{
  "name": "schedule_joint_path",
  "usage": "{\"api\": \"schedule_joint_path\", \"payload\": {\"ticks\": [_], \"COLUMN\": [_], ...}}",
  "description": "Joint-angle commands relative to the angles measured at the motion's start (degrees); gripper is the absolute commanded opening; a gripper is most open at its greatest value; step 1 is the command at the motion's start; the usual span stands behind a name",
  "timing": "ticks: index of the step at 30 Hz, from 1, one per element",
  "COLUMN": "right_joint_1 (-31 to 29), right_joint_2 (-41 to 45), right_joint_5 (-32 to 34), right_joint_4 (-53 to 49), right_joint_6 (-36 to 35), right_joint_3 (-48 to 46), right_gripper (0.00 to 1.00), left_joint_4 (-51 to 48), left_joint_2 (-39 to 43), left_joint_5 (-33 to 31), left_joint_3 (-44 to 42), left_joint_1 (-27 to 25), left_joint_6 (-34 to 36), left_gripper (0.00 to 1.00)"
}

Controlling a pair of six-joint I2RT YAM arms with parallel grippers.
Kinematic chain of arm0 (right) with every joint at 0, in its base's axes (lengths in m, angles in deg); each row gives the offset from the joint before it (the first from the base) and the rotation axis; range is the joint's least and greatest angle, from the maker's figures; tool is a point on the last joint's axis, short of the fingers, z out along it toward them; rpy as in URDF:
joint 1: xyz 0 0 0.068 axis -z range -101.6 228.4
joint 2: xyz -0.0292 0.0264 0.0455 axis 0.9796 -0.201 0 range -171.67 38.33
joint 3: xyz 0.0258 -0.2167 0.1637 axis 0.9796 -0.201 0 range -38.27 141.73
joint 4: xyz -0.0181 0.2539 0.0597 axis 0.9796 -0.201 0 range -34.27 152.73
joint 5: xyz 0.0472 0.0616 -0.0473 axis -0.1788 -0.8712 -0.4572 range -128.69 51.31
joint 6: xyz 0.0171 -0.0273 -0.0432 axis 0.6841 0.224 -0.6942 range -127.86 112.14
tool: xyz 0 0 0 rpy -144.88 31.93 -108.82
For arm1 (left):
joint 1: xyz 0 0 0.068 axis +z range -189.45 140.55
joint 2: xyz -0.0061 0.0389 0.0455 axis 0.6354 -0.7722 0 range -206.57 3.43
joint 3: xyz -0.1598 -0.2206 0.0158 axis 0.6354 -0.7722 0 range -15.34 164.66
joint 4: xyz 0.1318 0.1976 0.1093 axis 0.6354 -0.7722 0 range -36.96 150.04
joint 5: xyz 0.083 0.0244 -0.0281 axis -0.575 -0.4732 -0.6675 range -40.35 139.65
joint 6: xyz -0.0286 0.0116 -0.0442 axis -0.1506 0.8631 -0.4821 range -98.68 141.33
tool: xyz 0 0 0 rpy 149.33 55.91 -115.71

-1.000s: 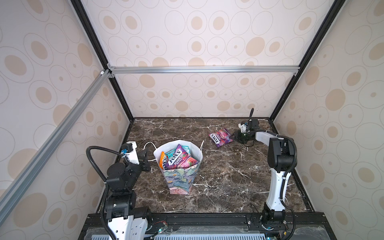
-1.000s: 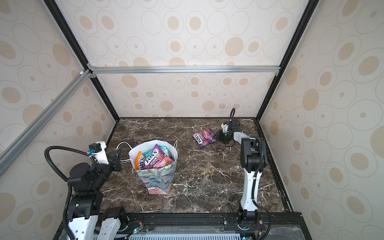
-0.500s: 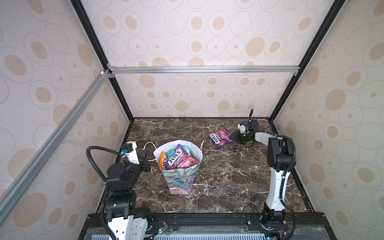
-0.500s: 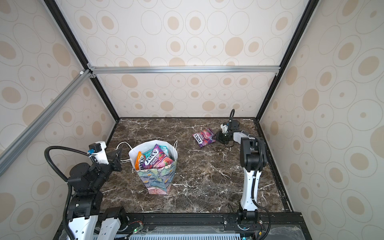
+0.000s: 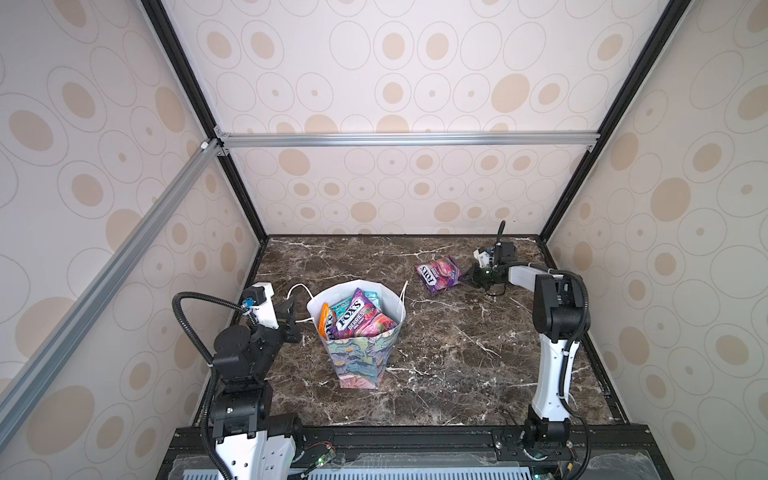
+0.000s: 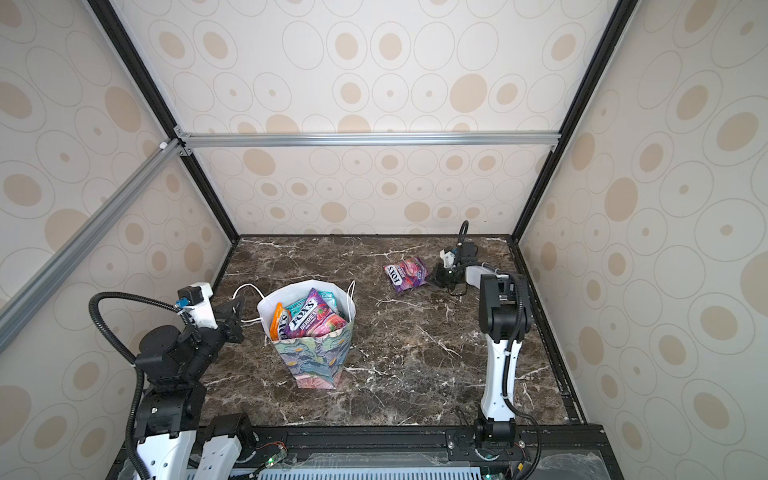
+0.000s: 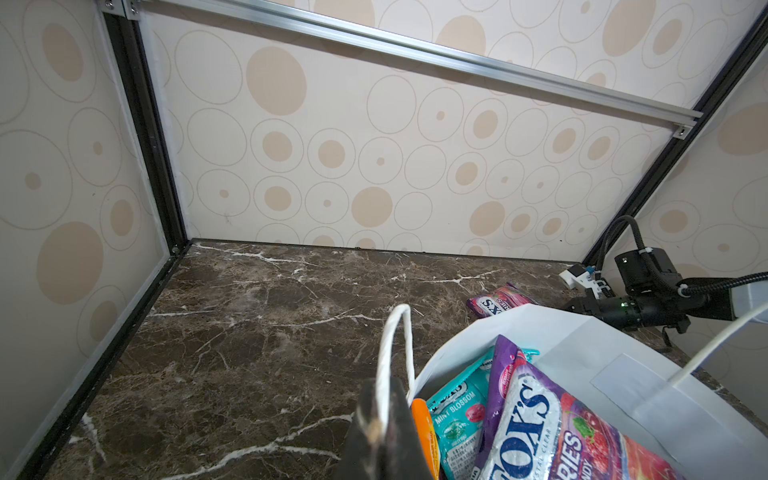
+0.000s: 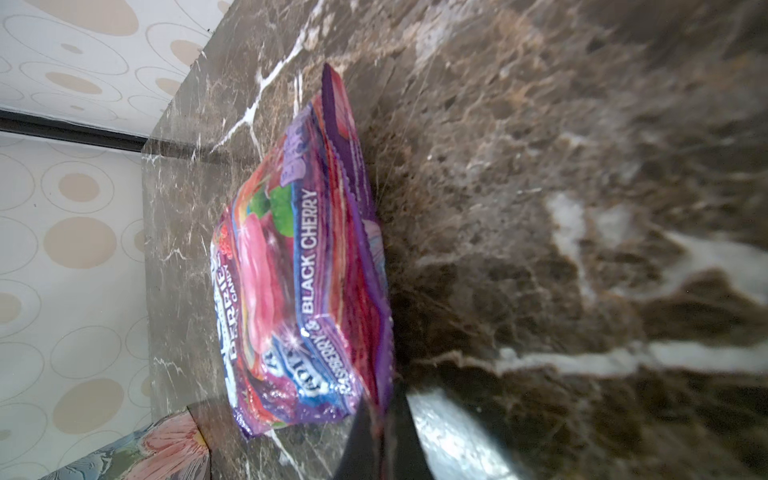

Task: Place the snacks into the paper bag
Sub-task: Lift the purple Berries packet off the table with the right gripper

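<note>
Right gripper [image 8: 380,419] is clenched on the edge of a purple packet [image 5: 438,272] ("RASPBERRY & BLACK CHERRY", plainly legible) lying on the marble table [image 5: 457,365], well apart from the paper bag [image 5: 361,357]. Left gripper [image 7: 384,419] pinches its cord handle [image 7: 392,345]. Inside are a berries packet [image 7: 540,428] marked FOX'S and a teal packet [image 7: 455,419] marked MINT BLOSSOM.

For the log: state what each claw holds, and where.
Left claw: paper bag, by its cord handle. Right claw: purple Fox's berries packet, by its crimped edge.

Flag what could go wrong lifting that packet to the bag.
The right fingers pinch the purple packet only by its edge; it may slip.
The paper bag looks nearly full; another packet might slide off.
The left fingers hold just a cord handle; the bag could tip.
</note>
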Motion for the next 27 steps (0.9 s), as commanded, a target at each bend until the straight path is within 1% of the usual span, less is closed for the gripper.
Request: {"api": "schedule_joint_path", "payload": {"ticks": [1,11,20,27], "right_joint_1": [0.2,0.2,0.2,-1.5], "right_joint_2": [3.4,13.4,18.5,24.4], "right_joint_5": [-1.2,-1.7,-2.6,-2.1], "right_joint_4": [0.9,4.8,3.8,1.3], "right_joint_6": [0.4,2.4,3.0,2.0], "right_joint_3": [-1.9,-8.5,-8.7,-7.8], "right_gripper": [0.00,0.00,0.00,0.00], "left_joint_4": [0.1,0.1,0.2,0.3], "left_joint_2": [0.1,0.0,0.0,-0.2], "left_joint_5": [0.6,0.6,0.7,0.8], "left_joint_3": [0.4,0.4,0.4,0.3], "left_joint_1": [0.1,0.1,0.1,0.1], "left_joint_6": [1.0,0.8,0.9,0.8], "left_gripper": [0.00,0.00,0.00,0.00]}}
